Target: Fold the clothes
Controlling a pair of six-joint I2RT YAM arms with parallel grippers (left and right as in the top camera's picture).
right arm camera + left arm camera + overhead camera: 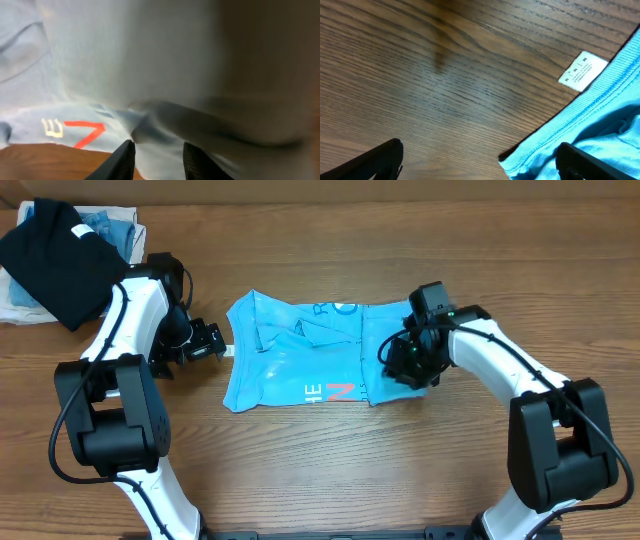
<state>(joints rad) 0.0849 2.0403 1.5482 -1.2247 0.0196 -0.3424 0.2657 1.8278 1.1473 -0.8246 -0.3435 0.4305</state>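
The light sky-blue t-shirt [300,360] lies crumpled in the middle of the table, its white lettering and red-orange mark [340,391] near its front edge. My left gripper [207,340] is open just off the shirt's left edge. In the left wrist view its fingers [480,165] are wide apart, the right one over the shirt's hem [570,135], with a white label [582,70] beside it. My right gripper [403,362] is at the shirt's right end. In the right wrist view its fingers [157,160] are part open at the shirt [100,65], and the red mark [85,131] shows.
A pile of folded garments sits at the back left corner: a black shirt [55,260] on top of denim-blue and white ones [112,226]. Bare wooden table [330,470] surrounds the shirt.
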